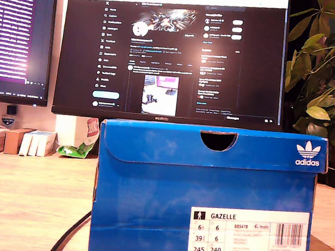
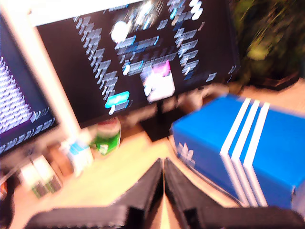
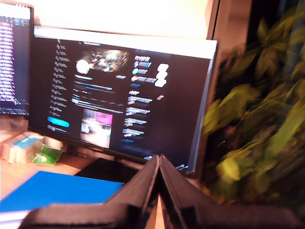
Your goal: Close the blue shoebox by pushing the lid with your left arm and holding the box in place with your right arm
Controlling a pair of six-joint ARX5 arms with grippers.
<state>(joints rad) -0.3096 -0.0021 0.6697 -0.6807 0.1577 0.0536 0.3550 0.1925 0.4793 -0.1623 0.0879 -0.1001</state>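
Now blue shoebox [image 1: 202,195] lid [image 1: 213,147] down, contents hidden.

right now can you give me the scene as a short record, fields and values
box: blue shoebox on the wooden desk, end label facing the exterior camera
lid: lid down over the box, looks closed
first gripper: my first gripper shut, empty, off the box
second gripper: my second gripper shut, empty, off the box
arms in exterior view: none visible
behind box: monitor, second screen at the exterior view's left, plant at its right
image quality: both wrist views blurred
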